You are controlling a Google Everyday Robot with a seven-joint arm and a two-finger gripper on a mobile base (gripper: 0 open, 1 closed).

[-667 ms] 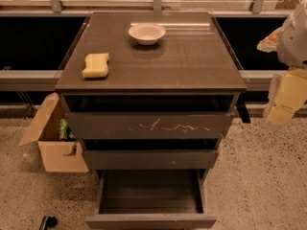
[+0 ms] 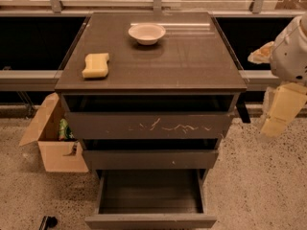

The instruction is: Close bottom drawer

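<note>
- The dark grey-brown bottom drawer (image 2: 150, 220), handleless with a plain flat front, is sitting pulled well out from the base of the cabinet, showing its bare interior.
- The slightly wider middle drawer (image 2: 149, 159) is sitting just above it, projecting far less.
- The wide top drawer (image 2: 148, 125), marked with white scratches across its front, is also standing slightly out, with a dark gap showing above it.
- The cream-coloured end effector (image 2: 282, 110) is hanging at the right edge of the view, beside the cabinet's right corner at about top-drawer height, well apart from the bottom drawer and touching nothing.
- The end effector's fingers are apart.
- The dark glossy tabletop (image 2: 192, 66) is carrying a small pale round bowl (image 2: 147, 33) near its rear centre and a yellow rectangular sponge (image 2: 96, 65) near its left edge, the two well apart.
- An open brown cardboard box (image 2: 53, 150) is standing on the speckled floor (image 2: 259, 186), just beside the cabinet's left side.
</note>
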